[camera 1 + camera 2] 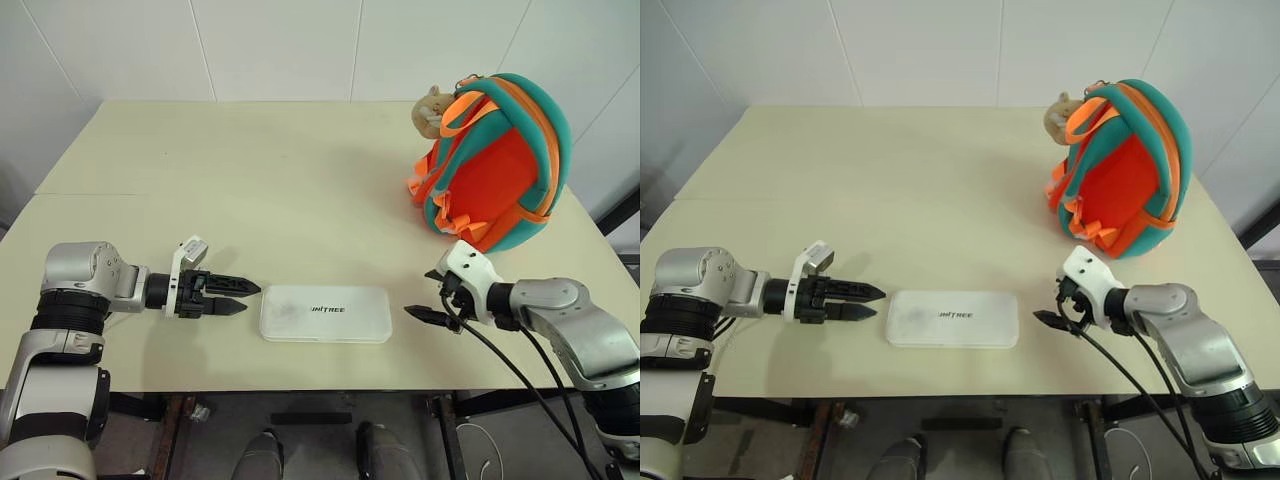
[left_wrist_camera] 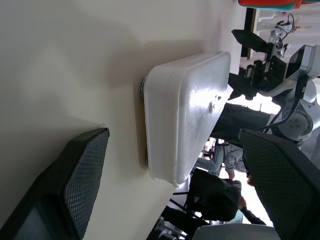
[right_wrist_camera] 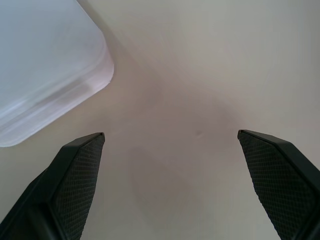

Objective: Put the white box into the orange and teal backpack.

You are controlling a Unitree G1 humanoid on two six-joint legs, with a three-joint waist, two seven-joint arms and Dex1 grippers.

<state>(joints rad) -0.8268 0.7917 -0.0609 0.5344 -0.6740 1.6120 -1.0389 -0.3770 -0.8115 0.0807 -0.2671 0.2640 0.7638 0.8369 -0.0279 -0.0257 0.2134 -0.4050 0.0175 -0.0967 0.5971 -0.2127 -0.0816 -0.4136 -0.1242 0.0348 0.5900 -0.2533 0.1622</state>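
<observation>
White tiled walls rise behind a pale cream table (image 1: 250, 180), which carries two things. Near the table's front edge, about midway along it, the white box (image 1: 325, 313) lies flat with its long side parallel to that edge and its dark lettering facing up. At the far right corner the orange and teal backpack (image 1: 495, 160) stands propped up, a tan plush charm (image 1: 430, 110) hanging at its top on the side toward the table's middle. Both arms reach in low over the front edge. The left gripper (image 1: 237, 297) points at the box's left end, just beside it without touching, jaws spread wide and holding nothing. The right gripper (image 1: 425, 316) sits near the box's right end with a gap between them, jaws likewise wide apart and empty, bare table beneath them.
</observation>
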